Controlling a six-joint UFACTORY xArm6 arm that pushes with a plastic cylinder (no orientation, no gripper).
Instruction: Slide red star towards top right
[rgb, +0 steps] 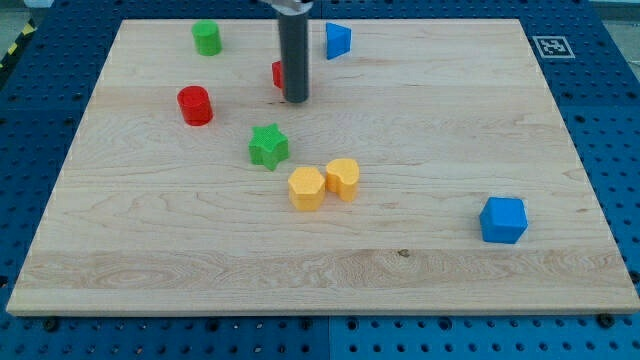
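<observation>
The red star (277, 73) lies near the view's top centre, mostly hidden behind the dark rod; only its left edge shows. My tip (295, 100) rests on the board just right of and slightly below the red star, touching or nearly touching it. A blue block (338, 40) lies up and to the right of the rod.
A red cylinder (195, 105) lies to the left. A green cylinder (207, 38) is at the top left. A green star (268, 146) sits below the tip. Two yellow blocks (306, 188) (343, 178) touch below it. A blue cube (502, 220) lies at the lower right.
</observation>
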